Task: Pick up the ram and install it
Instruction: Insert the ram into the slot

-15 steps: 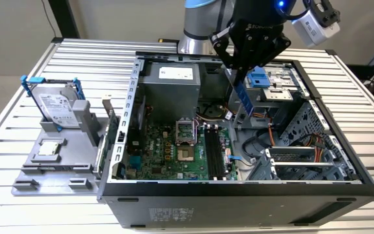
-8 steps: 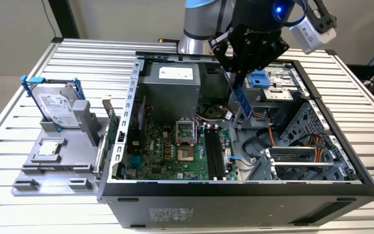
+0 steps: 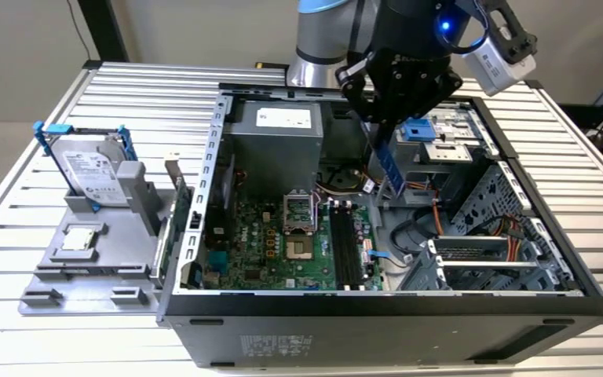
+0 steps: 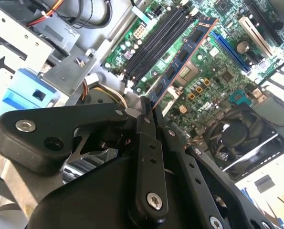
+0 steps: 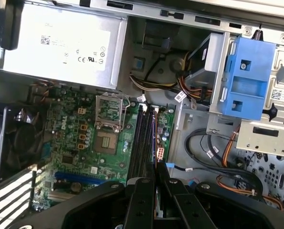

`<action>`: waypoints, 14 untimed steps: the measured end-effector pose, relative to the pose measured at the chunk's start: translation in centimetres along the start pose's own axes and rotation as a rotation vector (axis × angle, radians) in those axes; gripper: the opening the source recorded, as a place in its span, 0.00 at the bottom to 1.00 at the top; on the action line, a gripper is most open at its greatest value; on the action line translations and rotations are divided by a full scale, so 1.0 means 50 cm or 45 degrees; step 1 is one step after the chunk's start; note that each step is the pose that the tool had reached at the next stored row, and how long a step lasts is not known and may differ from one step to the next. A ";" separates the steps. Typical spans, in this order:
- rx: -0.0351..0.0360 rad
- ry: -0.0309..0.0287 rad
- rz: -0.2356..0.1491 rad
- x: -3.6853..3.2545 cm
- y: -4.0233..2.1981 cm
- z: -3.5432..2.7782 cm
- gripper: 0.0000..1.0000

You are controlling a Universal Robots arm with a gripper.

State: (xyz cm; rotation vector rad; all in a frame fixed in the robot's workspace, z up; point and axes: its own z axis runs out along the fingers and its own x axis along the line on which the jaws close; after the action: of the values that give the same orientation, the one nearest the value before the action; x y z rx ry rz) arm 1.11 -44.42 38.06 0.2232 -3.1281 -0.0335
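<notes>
The gripper (image 3: 382, 132) is pinching the ram (image 3: 389, 169) near its middle. Its two black fingers (image 4: 144, 125) are pressed flat on both sides of the stick. The ram hangs down from the gripper, up in the air, inside the open computer case (image 3: 385, 302). It is not touching the green board (image 3: 264, 247).

In the second wrist view the ram (image 4: 182, 57) is a long thin stick with black chips in a row. It points out over the long black slots (image 4: 156, 43) on the board. In the first wrist view I see it from its thin edge, so it looks like just a thin line. That line seems to run the same way as the slots (image 5: 142, 138), but I cannot tell which slot it is over.

The job now is to carry the stick to a slot. To do this well, I think the stick must stay straight and not lean. Its long edge should sit right along one slot, not across it. The grip should be firm so the stick does not slip or twist. The wires (image 3: 438, 224) beside the slots look close, so the arm should stay away from them.

The hard drive (image 3: 92, 169) and the small silver chip (image 3: 79, 238) sit on the gray tray (image 3: 123, 271) on the exterior view's left, well apart from the gripper.
</notes>
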 end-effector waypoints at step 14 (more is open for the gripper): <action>0.0003 -0.0011 0.000 0.000 0.000 0.021 0.00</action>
State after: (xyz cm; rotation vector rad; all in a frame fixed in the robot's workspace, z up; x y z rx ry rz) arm 1.11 -44.42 37.02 0.2233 -3.1289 -0.0333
